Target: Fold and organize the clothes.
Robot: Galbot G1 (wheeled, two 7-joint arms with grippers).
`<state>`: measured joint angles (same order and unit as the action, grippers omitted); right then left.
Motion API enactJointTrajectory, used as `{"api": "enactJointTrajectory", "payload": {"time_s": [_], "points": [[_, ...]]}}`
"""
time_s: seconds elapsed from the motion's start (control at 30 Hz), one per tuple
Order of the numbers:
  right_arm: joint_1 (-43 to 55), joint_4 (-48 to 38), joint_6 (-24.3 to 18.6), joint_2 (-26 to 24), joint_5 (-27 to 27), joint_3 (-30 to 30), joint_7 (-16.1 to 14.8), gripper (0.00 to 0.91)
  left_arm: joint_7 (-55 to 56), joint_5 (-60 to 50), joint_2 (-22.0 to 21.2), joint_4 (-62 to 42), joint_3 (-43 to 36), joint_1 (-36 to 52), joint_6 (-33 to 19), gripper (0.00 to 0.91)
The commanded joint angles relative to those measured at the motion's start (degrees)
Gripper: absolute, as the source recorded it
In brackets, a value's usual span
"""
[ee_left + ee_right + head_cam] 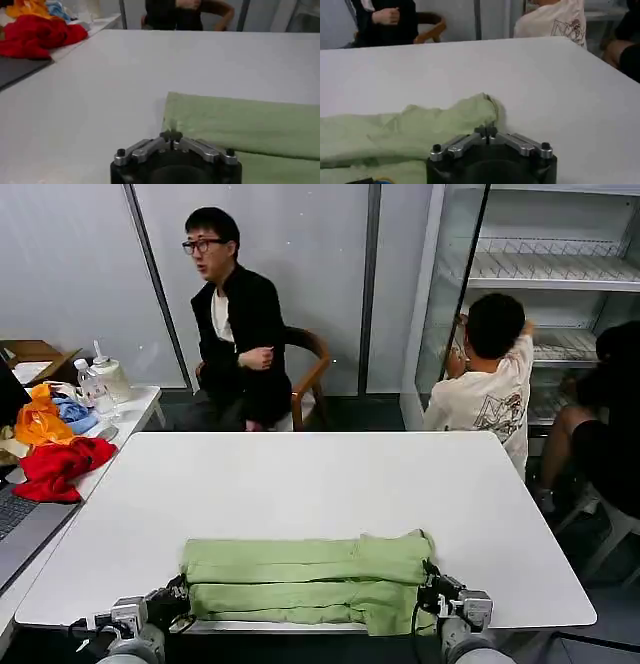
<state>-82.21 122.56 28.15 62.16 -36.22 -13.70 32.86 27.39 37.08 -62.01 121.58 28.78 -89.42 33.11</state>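
Head view shows the light green soft-cloth shirt (308, 580) folded into a long band along the near edge of the white desk (300, 474). At the shirt's left end sits the left tool (178, 598), and the left wrist view has its fingertips pinched together on the cloth edge. At the shirt's right end sits the right tool (428, 589), likewise closed on the cloth's rumpled corner. Well apart from the shirt, beyond the desk's far left corner, lies a heap of red, orange and blue garments (52, 446).

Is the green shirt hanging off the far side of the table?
No, the green shirt lies folded along the white table's near edge, between the two tools.
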Motion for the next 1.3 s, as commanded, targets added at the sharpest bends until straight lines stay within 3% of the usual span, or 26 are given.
{"api": "enactJointTrajectory", "payload": {"time_s": [0.03, 0.07, 0.1, 0.9, 1.3], "points": [[-0.1, -0.91, -0.23, 0.3, 0.27, 0.14, 0.01, 0.081, -0.15, -0.95, -0.74, -0.92, -0.41, -0.19, -0.06, 0.907], [-0.02, -1.06, -0.24, 0.35, 0.31, 0.21, 0.17, 0.433, -0.07, -1.07, -0.85, -0.99, -0.44, -0.18, -0.07, 0.907], [0.1, -1.23, -0.14, 0.5, 0.3, 0.23, 0.42, 0.907, 0.2, -1.1, -0.9, -1.09, -0.45, -0.15, -0.09, 0.907], [5.18, 3.32, -1.54, 2.85, 7.4, -1.43, 1.4, 0.907, -0.77, -3.9, 0.53, 3.24, 3.18, 4.89, -0.1, 0.907], [6.27, -3.16, -3.91, 1.74, 5.76, -4.85, 1.12, 0.907, -1.44, -6.66, -1.3, 0.66, 4.1, 0.52, -1.46, 0.907]]}}
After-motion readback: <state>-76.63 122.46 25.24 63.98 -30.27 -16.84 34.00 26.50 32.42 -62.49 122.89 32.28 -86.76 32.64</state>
